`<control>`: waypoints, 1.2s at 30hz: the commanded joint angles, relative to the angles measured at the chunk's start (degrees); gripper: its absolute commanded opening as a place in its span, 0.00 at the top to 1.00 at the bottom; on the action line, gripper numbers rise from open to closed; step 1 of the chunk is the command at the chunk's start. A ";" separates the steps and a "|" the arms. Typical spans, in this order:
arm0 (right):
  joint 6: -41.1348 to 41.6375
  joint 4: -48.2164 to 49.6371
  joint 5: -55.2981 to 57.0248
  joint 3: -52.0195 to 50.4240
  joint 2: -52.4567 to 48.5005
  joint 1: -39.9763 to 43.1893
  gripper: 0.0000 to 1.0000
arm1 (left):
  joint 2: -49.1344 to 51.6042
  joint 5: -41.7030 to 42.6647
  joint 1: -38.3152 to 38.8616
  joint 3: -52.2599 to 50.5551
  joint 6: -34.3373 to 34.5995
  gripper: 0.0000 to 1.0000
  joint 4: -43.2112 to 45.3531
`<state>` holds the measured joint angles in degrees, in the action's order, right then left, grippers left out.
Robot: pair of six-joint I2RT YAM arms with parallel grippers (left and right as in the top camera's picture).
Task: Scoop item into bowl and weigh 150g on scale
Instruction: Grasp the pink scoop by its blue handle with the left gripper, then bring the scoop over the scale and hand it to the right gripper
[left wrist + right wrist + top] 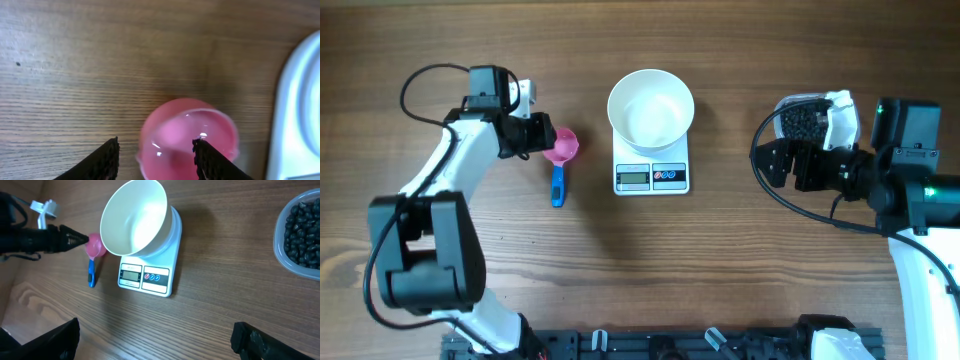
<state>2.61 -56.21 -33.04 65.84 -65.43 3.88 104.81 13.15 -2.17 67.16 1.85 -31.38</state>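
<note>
A white bowl (pixel 651 107) (pixel 135 217) stands empty on the white scale (pixel 651 176) (pixel 150 277). The item, small black beads (pixel 802 122) (pixel 305 235), fills a clear tub at the right. Left of the scale a scoop lies on the table, with a pink cup (pixel 562 146) (pixel 175 135) (pixel 95 245) and a blue handle (pixel 557 185). My left gripper (pixel 542 135) (pixel 156 150) straddles the cup's left rim, one finger over the cup and the other still apart from it. My right gripper (pixel 775 162) (pixel 155 335) hangs wide open beside the tub, over bare wood.
The clear tub (pixel 786 108) sits under the right arm near the table's right side. The scale's pale edge (pixel 300 100) lies close to the right of the scoop. Bare wood stretches in front of the scale.
</note>
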 commanded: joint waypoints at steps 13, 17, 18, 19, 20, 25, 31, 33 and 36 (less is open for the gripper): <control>3.37 -1.16 -1.09 0.90 0.00 -0.17 0.00 | 4.76 -0.98 1.62 0.57 0.39 0.96 0.44; 4.37 -1.53 -1.16 0.90 0.00 -0.17 0.00 | 4.26 -0.98 2.56 0.63 0.74 0.96 0.39; 5.14 -1.55 -1.18 0.90 0.00 -0.17 0.00 | 3.41 -1.01 2.54 0.87 2.05 0.96 -0.20; 5.16 -1.62 -1.25 0.90 0.00 -0.17 0.00 | 2.05 -1.01 2.23 1.33 3.45 0.96 -1.18; 5.09 -1.68 -1.70 0.90 0.00 -0.17 0.00 | 0.61 -0.98 1.88 1.81 3.93 0.96 -2.23; 4.83 -0.76 -10.25 0.90 0.00 -0.20 0.00 | -13.60 5.49 0.61 4.79 15.67 0.96 -7.69; 6.60 5.86 -24.98 0.90 0.02 -0.20 0.05 | -28.00 13.20 3.41 4.76 42.95 0.96 -9.20; 10.38 8.15 -25.29 0.90 0.02 -0.59 0.06 | -29.92 13.20 5.11 4.76 50.38 0.96 -10.05; 16.09 12.61 -24.22 0.90 0.02 -3.17 0.09 | -30.99 12.37 9.49 4.76 64.63 0.96 -10.05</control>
<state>12.05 -46.33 -54.15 65.84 -65.43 3.09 73.97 24.36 3.29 71.81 44.95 -41.32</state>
